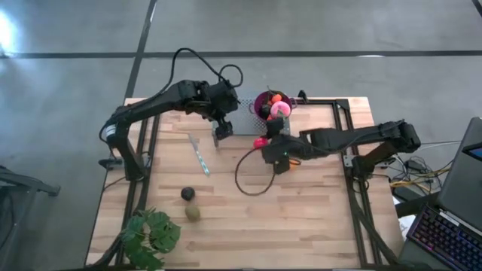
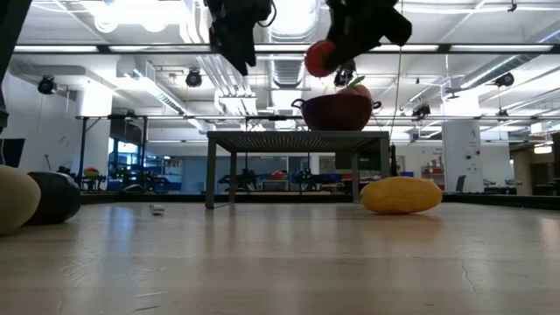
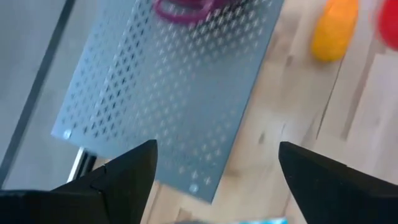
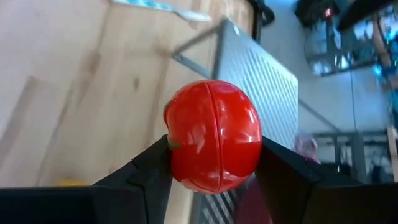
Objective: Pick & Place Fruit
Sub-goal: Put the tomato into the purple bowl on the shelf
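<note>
We see the right pincer (image 4: pixel 214 165) clamped on the red ball (image 4: pixel 213 135), held in the air just beside the perforated grey stand (image 1: pixel 245 113) that carries the purple bowl (image 1: pixel 263 102). The pink ball (image 1: pixel 282 109) sits in that bowl. The left pincer (image 3: pixel 214 168) hangs with its fingers apart over the stand's other end, gripping nothing. On the wooden desk (image 1: pixel 316 218) lie the elongated orange piece (image 2: pixel 402 194), a dark ball (image 1: pixel 187 194) and the olive-green piece (image 1: pixel 193 212) near a leafy plant (image 1: pixel 148 235). Beyond is an open hall with ceiling lights.
</note>
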{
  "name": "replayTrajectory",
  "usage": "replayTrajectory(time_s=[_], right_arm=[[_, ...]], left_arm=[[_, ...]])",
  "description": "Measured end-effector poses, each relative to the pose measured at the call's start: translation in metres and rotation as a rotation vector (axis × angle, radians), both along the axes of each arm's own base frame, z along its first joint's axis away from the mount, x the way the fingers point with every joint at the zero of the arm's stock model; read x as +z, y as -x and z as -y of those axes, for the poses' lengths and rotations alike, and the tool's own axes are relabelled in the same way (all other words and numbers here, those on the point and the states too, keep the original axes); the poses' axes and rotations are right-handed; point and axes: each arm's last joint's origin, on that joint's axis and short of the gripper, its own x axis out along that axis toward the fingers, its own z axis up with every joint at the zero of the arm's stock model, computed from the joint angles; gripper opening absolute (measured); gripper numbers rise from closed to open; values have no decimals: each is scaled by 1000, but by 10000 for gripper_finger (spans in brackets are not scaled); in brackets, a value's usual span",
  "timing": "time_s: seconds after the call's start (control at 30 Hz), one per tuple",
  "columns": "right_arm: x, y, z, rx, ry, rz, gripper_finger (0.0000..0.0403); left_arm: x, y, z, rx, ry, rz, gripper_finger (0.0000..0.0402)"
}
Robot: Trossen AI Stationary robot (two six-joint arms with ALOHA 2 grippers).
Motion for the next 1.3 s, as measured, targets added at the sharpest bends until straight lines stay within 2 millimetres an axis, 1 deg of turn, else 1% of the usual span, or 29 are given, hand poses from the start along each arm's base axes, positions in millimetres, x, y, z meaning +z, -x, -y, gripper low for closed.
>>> replayTrajectory(time_s=[0.07,0.13,0.23,0.3,0.4,0.5,0.57,0.63,0.73,0.83,1.07,1.17,1.3], right_arm=[[7,5,9,-41,-4,0,195],[18,9,18,-83,-16,30,193],[36,17,30,-118,-18,71,190],[44,21,39,-143,-17,72,189],[60,27,55,-211,-32,95,192],[75,31,69,-229,-100,140,194],[80,35,79,-226,-161,145,193],[86,38,88,-228,-209,170,191],[95,44,102,-264,-236,207,190],[100,47,115,-311,-239,218,194],[99,44,145,-363,-320,181,190],[97,38,154,-391,-332,146,190],[93,28,164,-420,-358,106,195]], left_arm=[[-3,-1,1,-11,-9,30,337],[-8,-1,1,-32,-28,66,337],[-15,-1,1,-54,-62,166,337],[-23,-1,3,-85,-55,243,337],[-39,-2,7,-122,-54,376,337],[-54,0,11,-131,-74,505,337],[-62,2,14,-138,-96,586,337],[-71,6,17,-147,-111,635,337],[-80,12,22,-158,-130,710,337],[-86,17,25,-164,-145,785,337],[-105,21,33,-167,-133,866,337],[-110,22,34,-170,-125,855,337],[-111,22,36,-175,-120,856,337]])
